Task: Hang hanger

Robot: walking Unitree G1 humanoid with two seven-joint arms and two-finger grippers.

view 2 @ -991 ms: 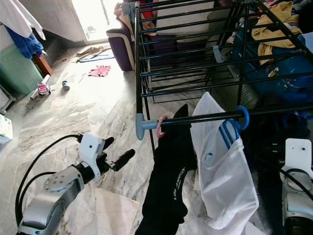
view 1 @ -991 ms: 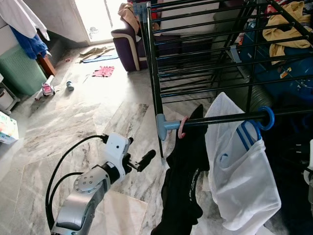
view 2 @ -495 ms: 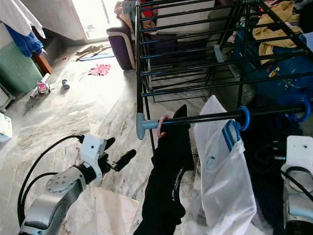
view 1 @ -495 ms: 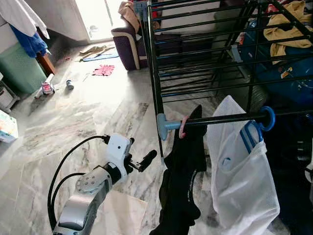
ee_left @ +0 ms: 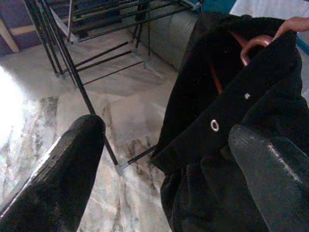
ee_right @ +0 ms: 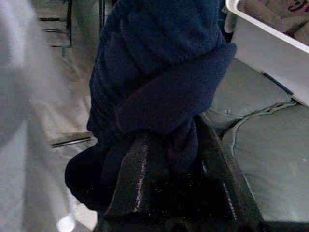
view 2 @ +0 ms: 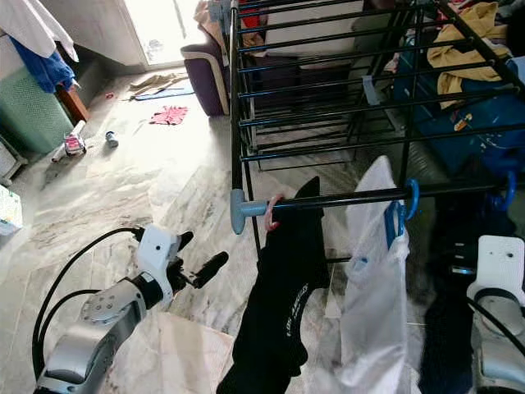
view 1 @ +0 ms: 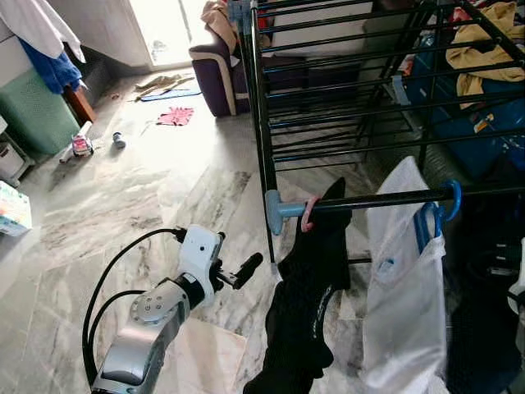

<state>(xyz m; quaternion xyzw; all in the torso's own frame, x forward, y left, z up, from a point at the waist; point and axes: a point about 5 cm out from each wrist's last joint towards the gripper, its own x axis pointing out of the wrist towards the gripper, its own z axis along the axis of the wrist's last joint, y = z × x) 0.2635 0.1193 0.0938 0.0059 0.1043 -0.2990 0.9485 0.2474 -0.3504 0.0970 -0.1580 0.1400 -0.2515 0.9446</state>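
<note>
A black rail (view 1: 369, 199) with a blue end cap juts from the drying rack. A pink hanger hook (view 1: 308, 212) on it carries a black garment (view 1: 308, 304). Further right, a blue hanger (view 1: 431, 222) holds a white garment (view 1: 406, 304), turned edge-on. Another blue hook (view 2: 509, 190) sits at the rail's far right above a dark blue garment (view 2: 447, 328). My left gripper (view 2: 197, 253) is open, low and left of the black garment, not touching it. My right gripper (ee_right: 169, 159) is shut on the dark blue garment's fleece (ee_right: 159, 72).
The tall black drying rack (view 1: 262, 123) stands just behind the rail, with a yellow cloth (view 1: 484, 41) on the pile behind it. A purple sofa (view 1: 217, 74), a green basket (view 1: 37, 119) and floor clutter (view 1: 174, 117) lie far left. A white bin (ee_right: 270, 43) sits over grey cushions.
The white garment has swung round to edge-on and its blue hanger has slid slightly right along the rail. The left arm has hardly moved.
</note>
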